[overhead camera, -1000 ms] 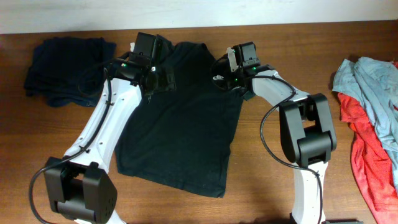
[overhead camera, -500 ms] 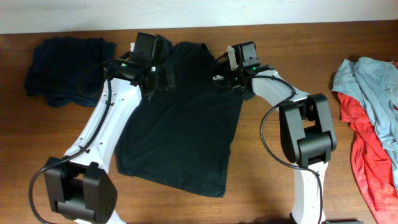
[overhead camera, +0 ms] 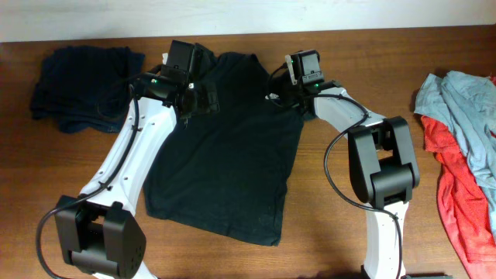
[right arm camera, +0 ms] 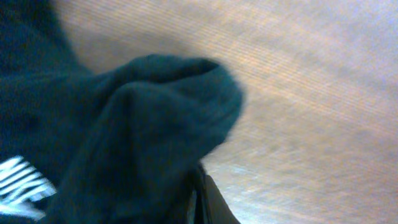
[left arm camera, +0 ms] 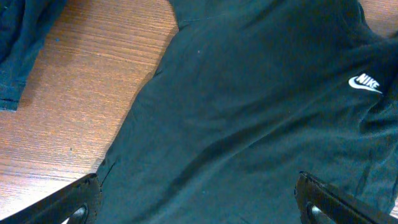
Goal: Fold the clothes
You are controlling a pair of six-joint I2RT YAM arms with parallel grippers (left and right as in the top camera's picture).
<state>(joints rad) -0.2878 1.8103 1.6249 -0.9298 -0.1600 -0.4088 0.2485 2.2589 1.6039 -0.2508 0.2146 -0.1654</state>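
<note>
Black T-shirt (overhead camera: pixel 225 163) flat on surface (overhead camera: pixel 403 62). Left jaws wide apart over shirt's collar end. Right jaws clamped on bunched logo-side sleeve (right arm camera: pixel 155 112), apparently; view blurred.

Overhead, the red garment (overhead camera: pixel 457 201) and grey-blue garment (overhead camera: pixel 465 93) run off the right edge. The left arm (overhead camera: pixel 132 155) hides the far-left shoulder of the black T-shirt (overhead camera: pixel 232 155). The right wrist view is blurred. There, bunched fabric covers most of the right gripper (right arm camera: pixel 199 190), and the left edge cuts the white logo (right arm camera: pixel 18 180). The left gripper (left arm camera: pixel 196 205) shows only fingertips at the bottom corners of its own view.
</note>
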